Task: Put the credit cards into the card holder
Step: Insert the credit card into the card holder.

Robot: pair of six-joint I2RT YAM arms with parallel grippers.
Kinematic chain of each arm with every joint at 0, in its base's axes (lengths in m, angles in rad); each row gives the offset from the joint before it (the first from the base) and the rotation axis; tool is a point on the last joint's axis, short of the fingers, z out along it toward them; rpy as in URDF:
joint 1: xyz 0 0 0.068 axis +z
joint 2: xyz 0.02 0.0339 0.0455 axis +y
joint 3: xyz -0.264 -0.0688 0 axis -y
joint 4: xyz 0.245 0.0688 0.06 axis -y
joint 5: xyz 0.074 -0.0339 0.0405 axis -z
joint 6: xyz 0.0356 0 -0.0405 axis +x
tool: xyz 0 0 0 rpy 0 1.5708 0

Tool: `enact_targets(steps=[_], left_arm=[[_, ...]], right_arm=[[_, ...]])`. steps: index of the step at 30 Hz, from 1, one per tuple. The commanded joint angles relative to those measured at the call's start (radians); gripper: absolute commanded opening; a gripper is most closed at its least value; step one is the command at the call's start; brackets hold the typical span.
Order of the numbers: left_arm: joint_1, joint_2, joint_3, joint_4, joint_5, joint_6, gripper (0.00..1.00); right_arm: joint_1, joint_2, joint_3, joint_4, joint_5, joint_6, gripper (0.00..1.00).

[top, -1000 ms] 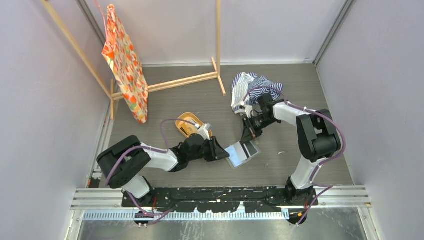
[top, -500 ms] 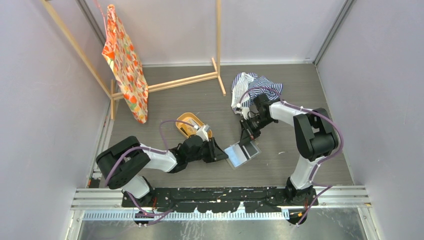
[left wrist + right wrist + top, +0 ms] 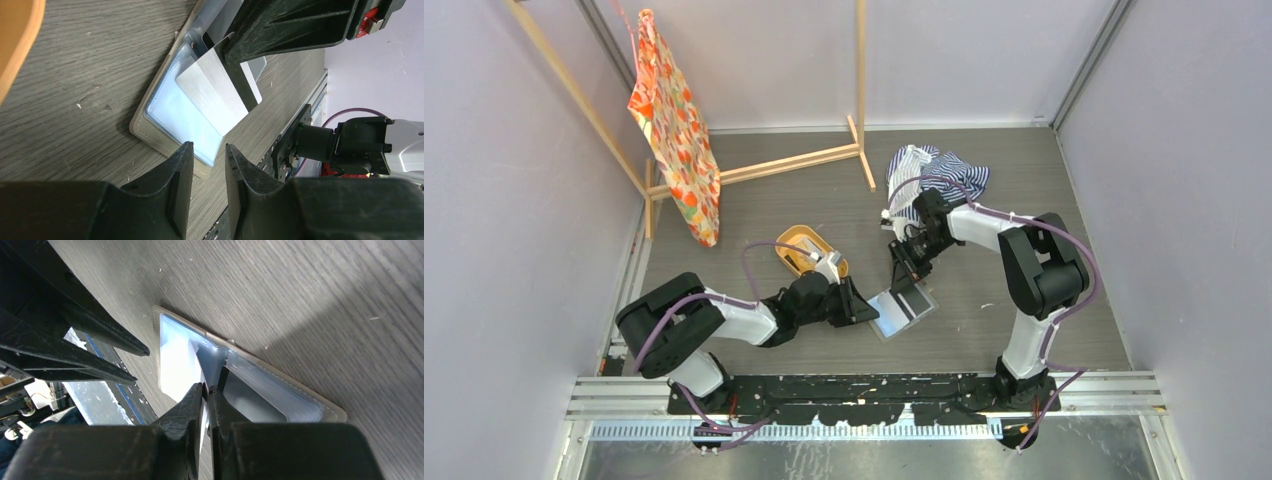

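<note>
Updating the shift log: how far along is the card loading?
Done: the card holder lies open on the table. In hand: the right gripper pinches a white card at its pockets; the left gripper sits open at its edge. Left: seating that card; what the orange tray holds is unclear.

We see the right fingers (image 3: 901, 274) swing left and nearer, their arm's elbow (image 3: 1044, 268) following, while the holder (image 3: 904, 310) slides slightly left and nearer too on the worktop (image 3: 804, 195).

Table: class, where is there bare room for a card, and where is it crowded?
Bare table lies between tray and wooden frame, and right of the wallet. Crowded at the wallet, where left gripper meets right gripper and its card.
</note>
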Motion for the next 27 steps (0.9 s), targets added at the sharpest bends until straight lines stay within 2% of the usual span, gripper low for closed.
enact_targets(steps=[1, 6, 12, 22, 27], left_arm=[[0.0, 0.0, -0.005, 0.03, -0.015, -0.001, 0.31], [0.0, -0.002, -0.007, 0.03, -0.017, -0.001, 0.31], [0.0, -0.009, -0.008, 0.025, -0.018, 0.001, 0.31], [-0.001, -0.04, 0.003, -0.031, -0.028, 0.019, 0.31], [0.0, -0.056, 0.006, -0.058, -0.036, 0.027, 0.31]], right_arm=[[0.009, 0.028, 0.055, -0.016, 0.042, -0.003, 0.18], [0.01, 0.024, 0.081, -0.044, 0.069, -0.004, 0.32], [0.019, -0.012, 0.095, -0.067, 0.122, -0.031, 0.43], [0.054, -0.068, 0.098, -0.099, 0.228, -0.084, 0.52], [0.055, -0.113, 0.091, -0.124, 0.249, -0.126, 0.52]])
